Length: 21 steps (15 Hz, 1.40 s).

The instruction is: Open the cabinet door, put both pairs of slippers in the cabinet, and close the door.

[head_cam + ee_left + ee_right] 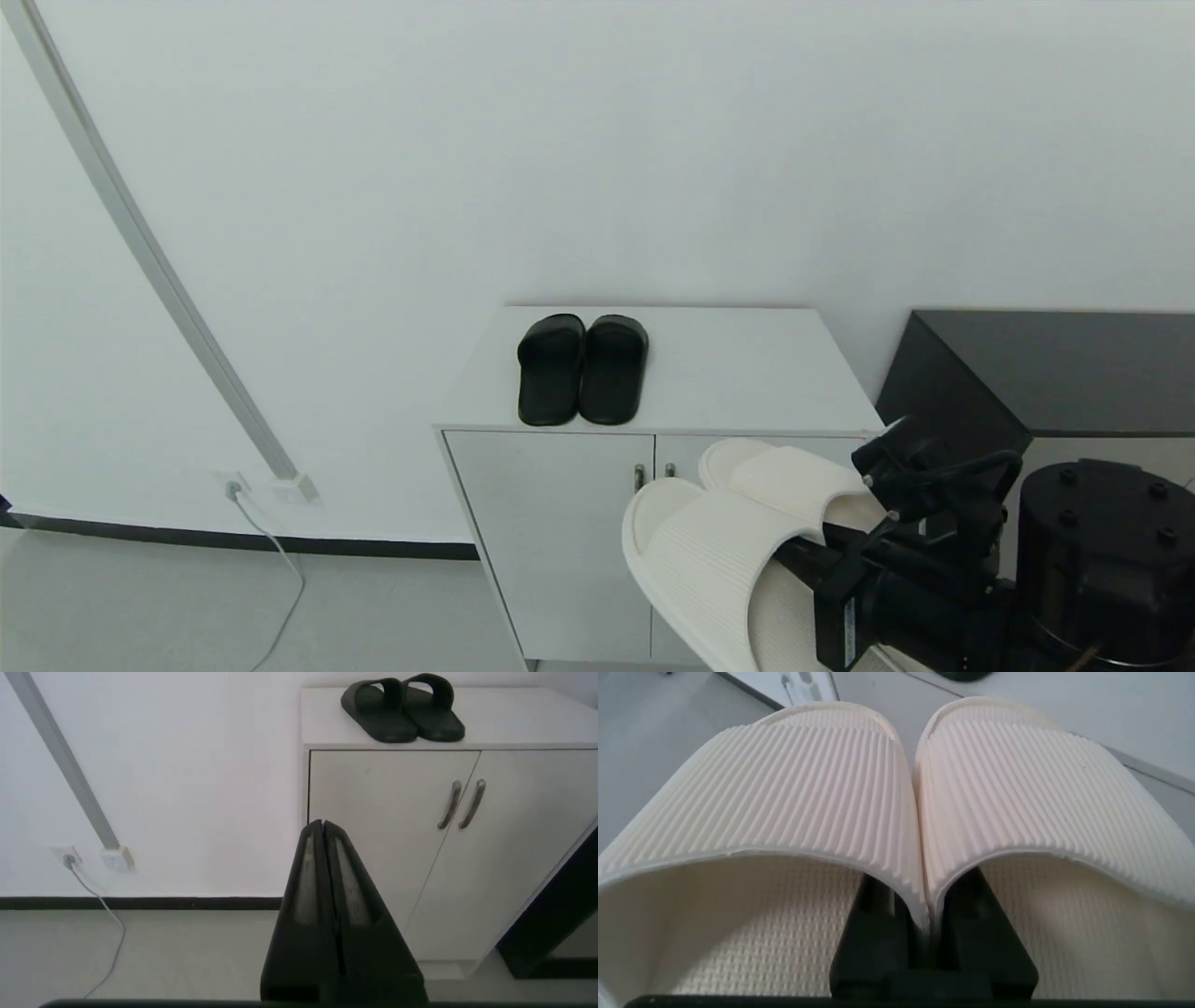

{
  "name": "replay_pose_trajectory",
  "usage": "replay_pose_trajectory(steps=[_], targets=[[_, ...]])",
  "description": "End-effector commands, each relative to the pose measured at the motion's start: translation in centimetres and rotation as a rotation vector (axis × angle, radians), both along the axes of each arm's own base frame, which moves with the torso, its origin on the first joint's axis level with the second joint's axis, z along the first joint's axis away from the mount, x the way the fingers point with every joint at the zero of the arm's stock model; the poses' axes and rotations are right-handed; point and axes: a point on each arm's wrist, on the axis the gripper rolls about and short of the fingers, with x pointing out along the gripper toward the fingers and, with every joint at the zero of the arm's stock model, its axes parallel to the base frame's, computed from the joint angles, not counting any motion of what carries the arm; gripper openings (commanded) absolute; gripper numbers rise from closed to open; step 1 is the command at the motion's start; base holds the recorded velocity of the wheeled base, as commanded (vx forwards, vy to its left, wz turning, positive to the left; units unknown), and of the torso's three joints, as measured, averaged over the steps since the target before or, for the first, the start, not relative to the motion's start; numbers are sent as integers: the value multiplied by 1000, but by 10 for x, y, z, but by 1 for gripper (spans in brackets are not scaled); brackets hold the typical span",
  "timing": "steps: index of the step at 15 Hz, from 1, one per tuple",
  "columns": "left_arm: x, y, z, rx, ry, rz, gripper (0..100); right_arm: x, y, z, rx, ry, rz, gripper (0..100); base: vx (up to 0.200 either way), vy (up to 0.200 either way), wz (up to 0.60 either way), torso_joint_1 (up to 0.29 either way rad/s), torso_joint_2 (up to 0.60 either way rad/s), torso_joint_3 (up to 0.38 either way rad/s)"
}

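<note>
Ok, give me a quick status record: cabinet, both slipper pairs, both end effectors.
cabinet doors: both shut
black slippers: side by side on cabinet top
white slippers: gripped together, held in front of the cabinet doors
right end effector: shut on white slippers
left end effector: shut, empty, facing cabinet doors
stowed so far: nothing

both doors point(551, 541) of the white cabinet point(747, 373) are flush shut, barring the inside. their handles point(639, 478) sit side by side at the middle seam. the white slippers point(738, 551), clamped in the right gripper point(926, 924), hang before the right door and crowd the way to the handles. black slippers point(582, 369) take the left of the top, and the right part is bare. a dark unit point(1055, 373) stands just beside the cabinet's right side. the floor to the left is open, save a cable point(280, 579) near the wall.
</note>
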Motion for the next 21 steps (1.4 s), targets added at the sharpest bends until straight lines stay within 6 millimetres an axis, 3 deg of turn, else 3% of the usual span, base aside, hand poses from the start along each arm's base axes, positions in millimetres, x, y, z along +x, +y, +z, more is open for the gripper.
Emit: replay_pose_trajectory(steps=[1,10,11,21], targets=[[0,0,0,0,2,0,0,0,1,-3,-10,8,2,0,0,0,0,0,0,0],[0,0,0,2,2,-2,0,1,2,-8,-25,20,2,0,0,0,0,0,0,0],[0,0,0,2,2,-2,100,1,2,-9,-28,22,2,0,0,0,0,0,0,0],[0,0,0,2,2,0,100,-4,2,-14,-46,36,16,0,0,0,0,-147,329,179]])
